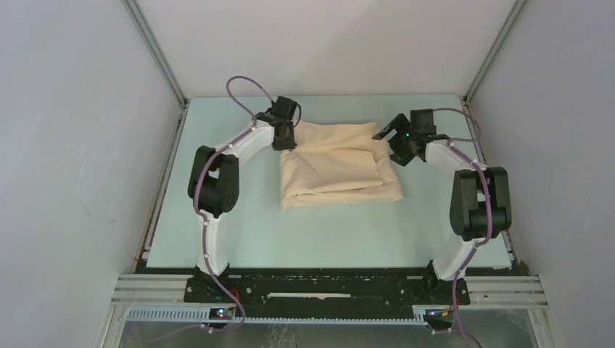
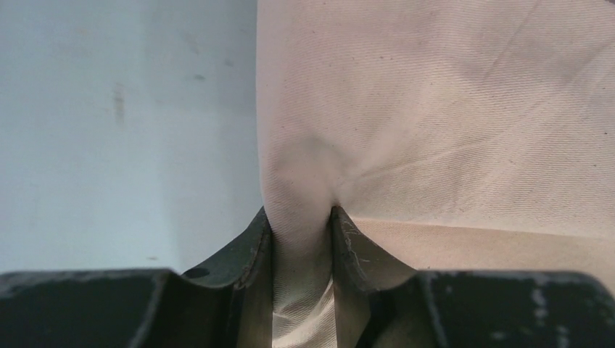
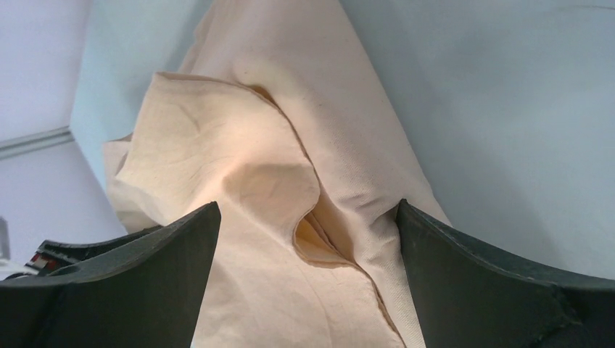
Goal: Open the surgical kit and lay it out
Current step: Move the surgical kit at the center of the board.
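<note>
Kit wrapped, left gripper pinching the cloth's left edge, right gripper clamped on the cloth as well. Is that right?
Not the right gripper: its jaws stand wide open either side of a fold of the beige cloth wrap, gripping nothing, as the right wrist view shows. The left gripper does pinch the left edge, and the kit is wrapped.

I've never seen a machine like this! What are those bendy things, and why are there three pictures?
They are two robot arms bolted to a pale green table. One picture looks down from above. The other two come from small cameras on each wrist, so you see that arm's dark jaws up close. A folded beige cloth lies on the table. The left arm pinches the cloth in its shut jaws. The right arm has its jaws wide open over a fold, gripping nothing.
</note>
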